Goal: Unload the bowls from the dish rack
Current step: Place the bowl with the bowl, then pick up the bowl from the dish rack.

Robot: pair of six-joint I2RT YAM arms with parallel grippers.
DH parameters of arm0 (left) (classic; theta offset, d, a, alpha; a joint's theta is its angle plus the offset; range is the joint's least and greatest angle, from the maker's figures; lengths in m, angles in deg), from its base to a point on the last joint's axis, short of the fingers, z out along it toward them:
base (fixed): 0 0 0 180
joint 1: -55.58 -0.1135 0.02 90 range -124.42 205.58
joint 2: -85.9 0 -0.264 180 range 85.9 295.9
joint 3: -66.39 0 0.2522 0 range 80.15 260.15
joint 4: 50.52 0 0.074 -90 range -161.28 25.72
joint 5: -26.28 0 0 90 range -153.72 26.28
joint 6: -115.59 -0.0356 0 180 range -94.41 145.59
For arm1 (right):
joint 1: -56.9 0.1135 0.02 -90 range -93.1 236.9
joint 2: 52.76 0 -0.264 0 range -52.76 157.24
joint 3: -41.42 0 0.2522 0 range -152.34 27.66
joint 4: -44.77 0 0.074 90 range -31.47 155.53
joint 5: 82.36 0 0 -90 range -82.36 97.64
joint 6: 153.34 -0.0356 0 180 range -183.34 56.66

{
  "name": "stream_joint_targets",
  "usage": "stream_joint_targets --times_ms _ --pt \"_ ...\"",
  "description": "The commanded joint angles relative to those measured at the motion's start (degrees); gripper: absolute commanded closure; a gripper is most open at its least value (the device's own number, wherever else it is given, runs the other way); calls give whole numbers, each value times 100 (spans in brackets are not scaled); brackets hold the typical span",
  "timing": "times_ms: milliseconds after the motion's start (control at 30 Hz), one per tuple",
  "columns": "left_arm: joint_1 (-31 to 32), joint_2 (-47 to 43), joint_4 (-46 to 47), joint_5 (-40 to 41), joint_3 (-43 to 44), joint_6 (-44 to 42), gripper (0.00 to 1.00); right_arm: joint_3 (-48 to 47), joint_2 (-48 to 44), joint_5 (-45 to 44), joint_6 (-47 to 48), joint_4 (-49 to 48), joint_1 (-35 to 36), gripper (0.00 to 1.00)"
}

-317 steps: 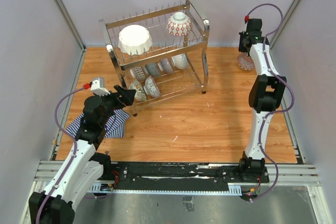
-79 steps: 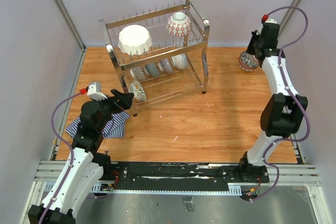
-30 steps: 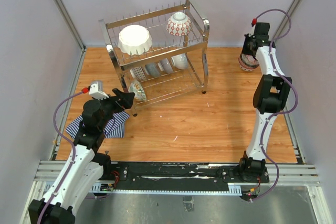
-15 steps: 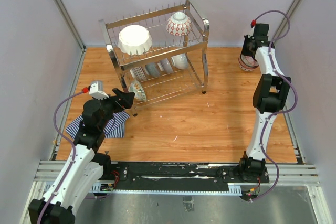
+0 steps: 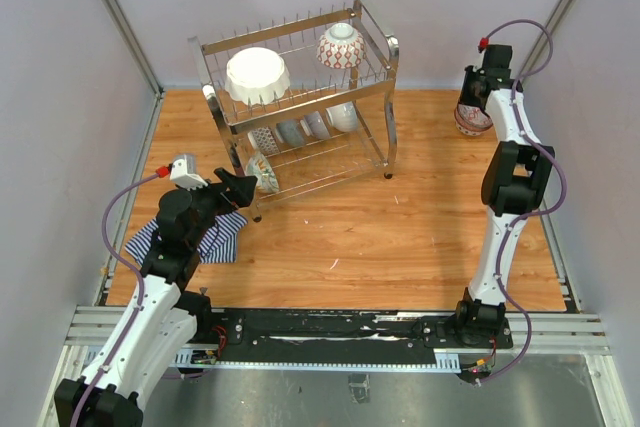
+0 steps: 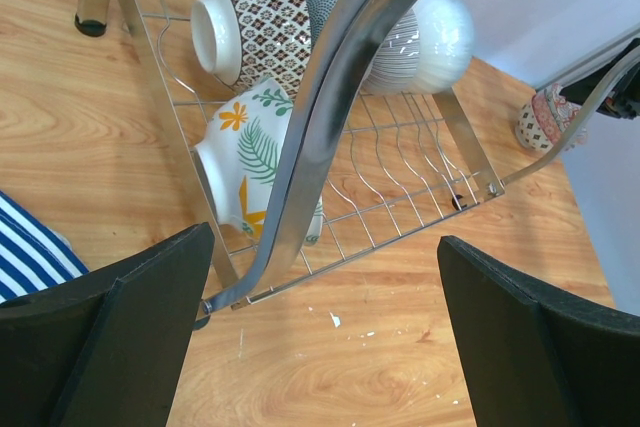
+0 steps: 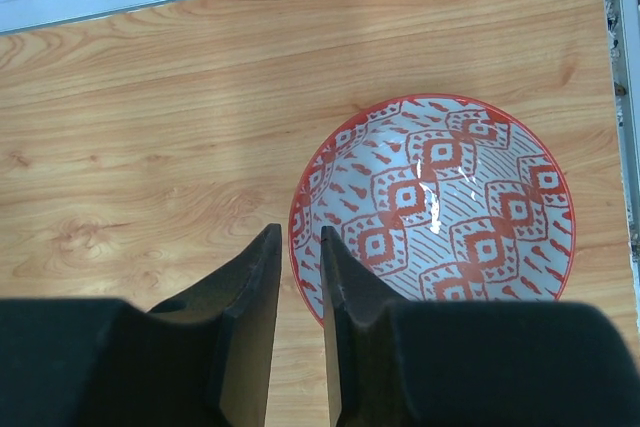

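Note:
The chrome dish rack (image 5: 386, 97) stands at the back left of the table. Its top tier holds a white scalloped bowl (image 5: 257, 75) and a red lattice bowl (image 5: 341, 46). Several smaller bowls (image 5: 305, 129) stand in the lower tier, with a floral bowl (image 6: 250, 157) at the near end. My left gripper (image 6: 325, 337) is wide open just in front of the rack's end handle (image 6: 330, 117), holding nothing. A red-patterned bowl (image 7: 450, 197) sits on the table at the far right. My right gripper (image 7: 298, 231) straddles its left rim with the jaws slightly apart.
A blue-white striped cloth (image 5: 205, 237) lies on the table under my left arm. The table's right edge rail (image 7: 620, 67) runs close beside the red-patterned bowl. Walls close in the back and both sides.
My right gripper's jaws have parted a little around the bowl's rim. Since the earliest frame, one patterned bowl has left the rack's lower tier. The left arm has stayed still.

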Motion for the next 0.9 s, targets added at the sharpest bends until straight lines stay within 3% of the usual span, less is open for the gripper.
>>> stream_joint_targets --times_ms 0,133,467,633,867 --pt "36 -77 163 0 -8 -30 0 -7 21 56 -54 -51 -83 76" --pt "36 -96 173 -6 -8 -22 0 125 -224 92 -52 -149 -82 73" --pt "36 -72 140 110 70 63 0 1344 -2105 50 -44 -634 140 58" --pt "36 136 134 117 178 144 0 3360 -3637 107 -499 -1395 576 54" --pt "31 98 183 -9 157 172 0 6239 -5728 181 -1050 -3380 2005 52"
